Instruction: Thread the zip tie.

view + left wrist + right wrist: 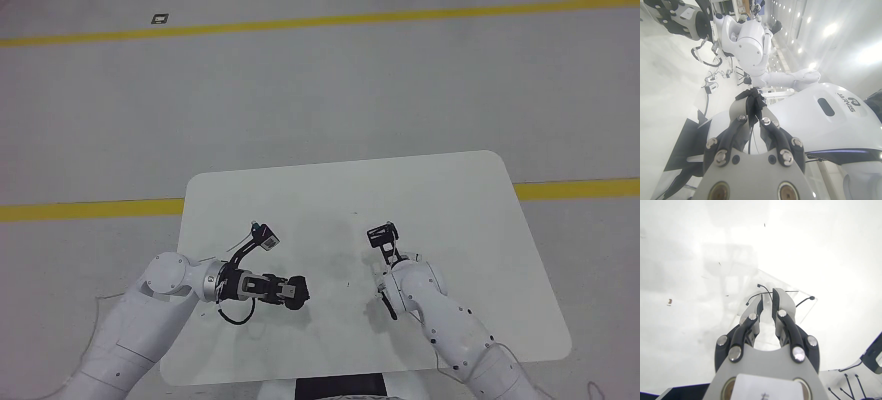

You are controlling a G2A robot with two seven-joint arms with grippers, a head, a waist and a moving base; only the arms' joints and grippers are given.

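Left claw (753, 102), clenched on the zip tie (749, 144), holds it over the bench (450, 200); right claw (767, 293), released over spare ties (811, 298) on a tray (808, 311), should pinch one near its tail, squarely.

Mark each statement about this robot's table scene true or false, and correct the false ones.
1. The table is white. True.
2. The zip ties on the clear tray are red. False: they are black.
3. The right gripper has its jaws apart above the tray. True.
4. The left gripper has its jaws wide open. False: they stand close together on a thin black strap.
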